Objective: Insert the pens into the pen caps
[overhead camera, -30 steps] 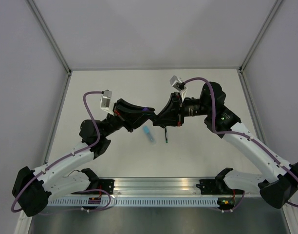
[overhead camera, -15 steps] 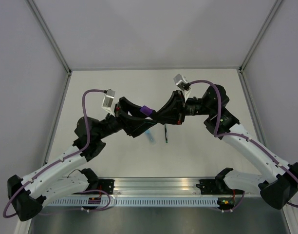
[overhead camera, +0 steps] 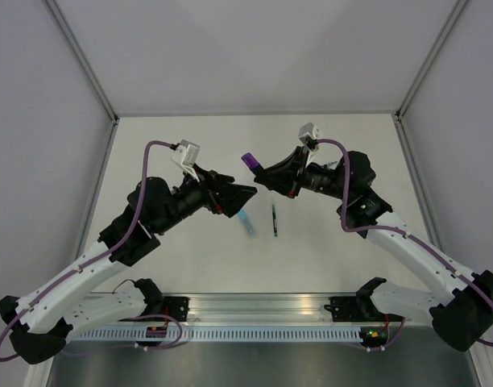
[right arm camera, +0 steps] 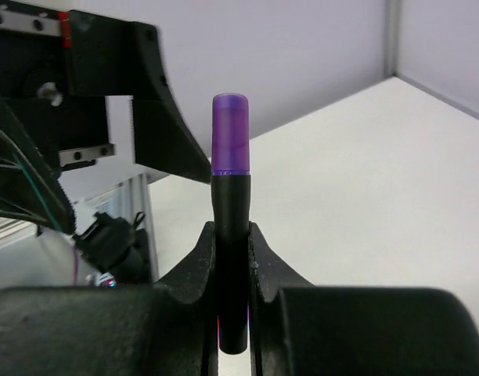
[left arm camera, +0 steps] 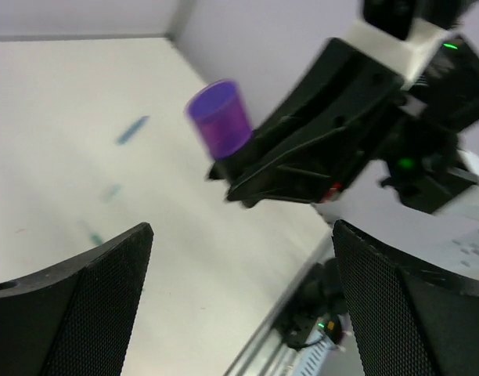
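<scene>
- The right tool (right arm camera: 232,235) clamps the black marker (right arm camera: 231,200) above the desk (overhead camera: 335,258); its purple cap (right arm camera: 230,133) looks seated.
- The left tool (overhead camera: 242,193) gapes wide, empty.
- Set the marker down gently, clear of the highlighter (overhead camera: 246,221) and the thin pen (overhead camera: 274,219).

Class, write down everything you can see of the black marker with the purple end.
The marker is a stubby, round barrel of black plastic. It is topped by a see-through purple end with a rounded tip, which sits flush on the barrel like a fitted cap. It is held up off the table. The purple end sticks out beyond the right gripper, whose two black fingers clamp the barrel from both sides. Nothing else touches it.
</scene>
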